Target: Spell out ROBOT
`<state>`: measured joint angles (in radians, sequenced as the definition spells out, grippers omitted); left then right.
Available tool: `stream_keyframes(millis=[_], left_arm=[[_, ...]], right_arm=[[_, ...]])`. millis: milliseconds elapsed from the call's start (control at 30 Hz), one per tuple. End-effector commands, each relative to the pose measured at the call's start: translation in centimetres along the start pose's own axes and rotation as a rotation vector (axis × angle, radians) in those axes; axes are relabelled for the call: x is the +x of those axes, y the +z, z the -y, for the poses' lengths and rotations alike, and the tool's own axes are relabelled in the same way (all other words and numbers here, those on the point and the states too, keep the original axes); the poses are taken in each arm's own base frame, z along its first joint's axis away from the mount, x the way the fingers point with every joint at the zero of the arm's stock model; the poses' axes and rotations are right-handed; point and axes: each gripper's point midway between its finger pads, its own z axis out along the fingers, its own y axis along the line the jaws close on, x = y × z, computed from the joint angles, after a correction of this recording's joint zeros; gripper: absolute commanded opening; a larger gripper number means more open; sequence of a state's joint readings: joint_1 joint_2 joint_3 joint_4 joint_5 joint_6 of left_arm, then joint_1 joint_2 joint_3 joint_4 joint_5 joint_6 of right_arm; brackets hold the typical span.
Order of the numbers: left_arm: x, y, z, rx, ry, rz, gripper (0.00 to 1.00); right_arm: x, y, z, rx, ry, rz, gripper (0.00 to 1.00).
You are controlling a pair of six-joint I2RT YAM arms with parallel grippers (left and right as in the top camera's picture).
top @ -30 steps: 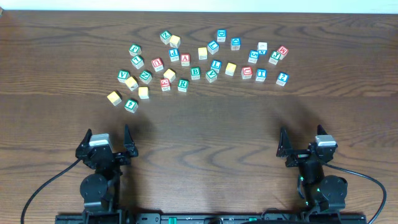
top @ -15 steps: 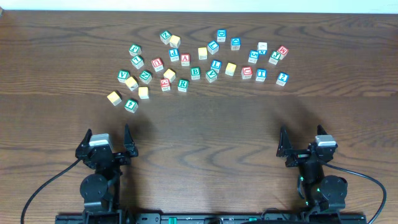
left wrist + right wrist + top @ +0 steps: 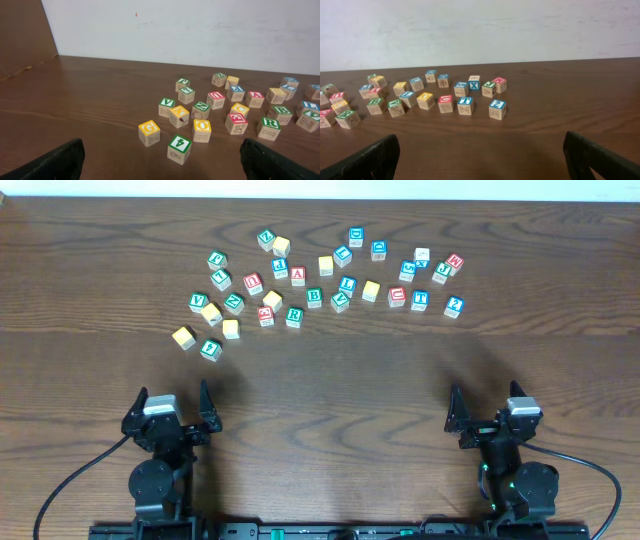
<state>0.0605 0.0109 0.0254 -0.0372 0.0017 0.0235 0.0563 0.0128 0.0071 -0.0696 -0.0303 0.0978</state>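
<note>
The wooden letter cubes lie scattered across the far half of the table. A green R cube [image 3: 293, 317] [image 3: 270, 125] sits in the lower middle of the scatter, with a green B cube [image 3: 314, 297] just behind it to the right. A blue T cube [image 3: 420, 300] [image 3: 465, 102] lies toward the right. Several cubes have yellow tops; one reads O [image 3: 202, 127] [image 3: 231, 328]. My left gripper [image 3: 171, 405] [image 3: 160, 161] and right gripper [image 3: 488, 415] [image 3: 482, 157] hover near the front edge, both open and with nothing between their fingers, well short of the cubes.
A yellow G cube [image 3: 149, 130] and a green 4 cube [image 3: 179, 145] are the nearest to my left gripper. A blue 2 cube [image 3: 497, 106] is the nearest to my right gripper. A red A cube [image 3: 297, 276] lies mid-scatter. A white wall stands behind the table.
</note>
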Motion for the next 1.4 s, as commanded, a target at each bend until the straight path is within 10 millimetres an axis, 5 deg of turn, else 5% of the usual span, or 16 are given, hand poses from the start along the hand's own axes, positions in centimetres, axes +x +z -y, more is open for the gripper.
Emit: stream_keyframes(millis=[0,1367], left_arm=[[1.78,0.12,-0.11,-0.007,0.010,-0.051,0.98],[1.78,0.12,-0.11,-0.006,0.010,-0.051,0.98]], right_arm=[[0.06,-0.01,-0.04,-0.003,0.002,-0.001,0.99],[-0.79,-0.03,0.39,0.023,-0.003,0.035,0.99]])
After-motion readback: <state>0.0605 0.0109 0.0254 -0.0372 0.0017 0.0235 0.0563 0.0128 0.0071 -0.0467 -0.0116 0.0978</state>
